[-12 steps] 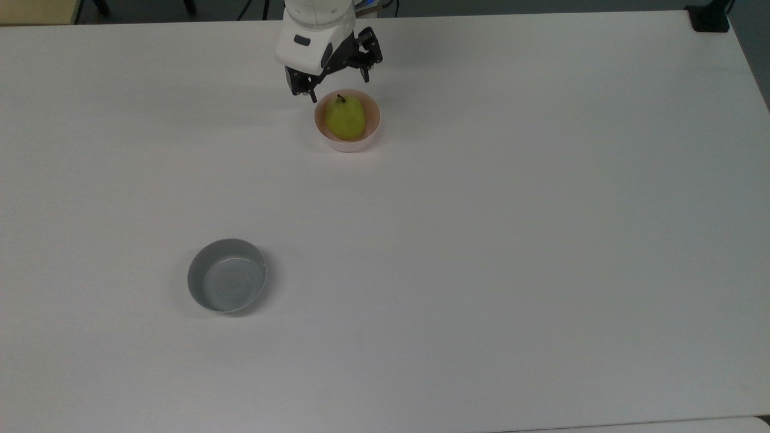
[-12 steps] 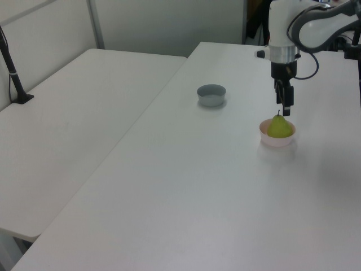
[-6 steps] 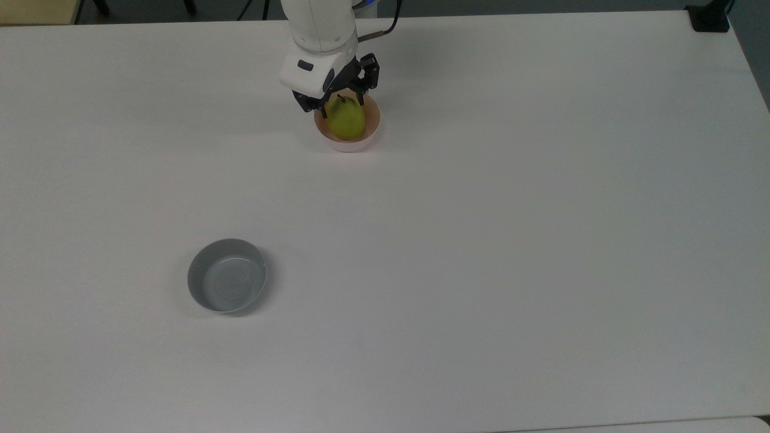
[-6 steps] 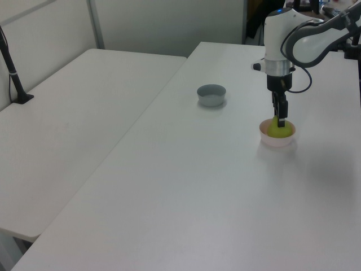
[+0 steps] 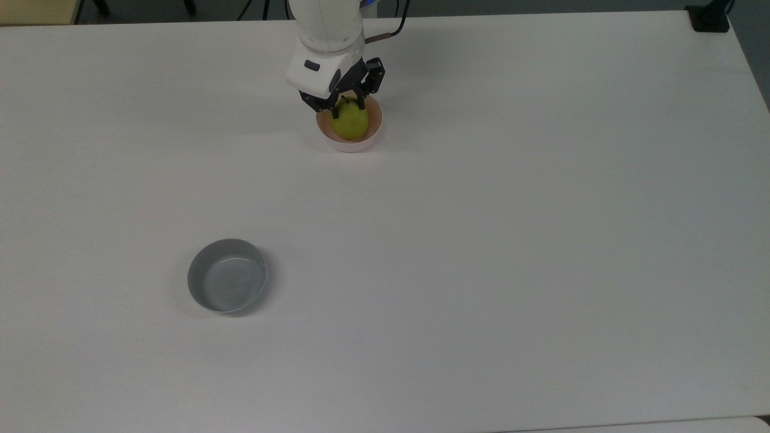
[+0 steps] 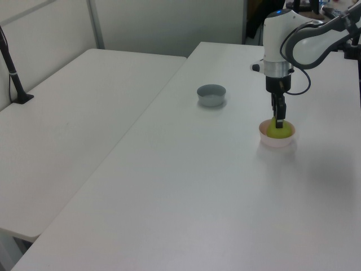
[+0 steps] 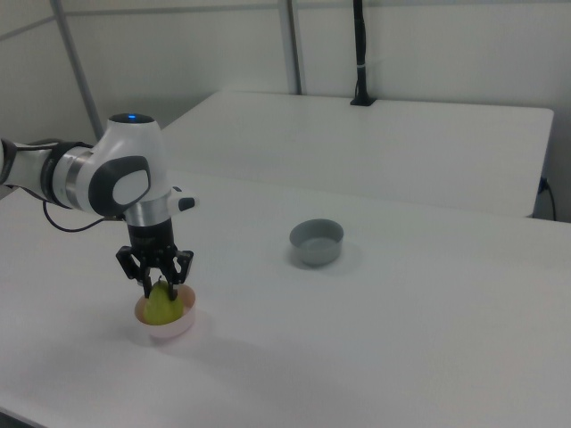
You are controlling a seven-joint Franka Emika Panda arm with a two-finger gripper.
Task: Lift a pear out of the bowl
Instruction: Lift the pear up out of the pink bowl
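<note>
Lowered since a second ago from above the bowl's rim onto the fruit: gripper (image 5: 348,107), now down around the top of the pear (image 5: 351,123). Jaws part-open, one black finger on each side of the pear's upper half, close against it; whether truly pressing, cannot tell. Pear still seated in the pale pink bowl (image 5: 368,137), upright, yellow-green, stem visible between the fingers in the top view. In the right view, fingers (image 7: 147,279) nearly parallel on either side of the pear's top, bowl (image 7: 175,328) beneath. In the left view, gripper (image 6: 278,117) pointing straight down into the bowl (image 6: 275,140), pear (image 6: 280,131) just below.

Bowl near the far edge of the white desk (image 5: 481,240) in the top view. Grey bowl (image 5: 227,284) well apart, toward the top view's lower left, unmoved. No readable writing or brand marks on arm, bowls or desk.
</note>
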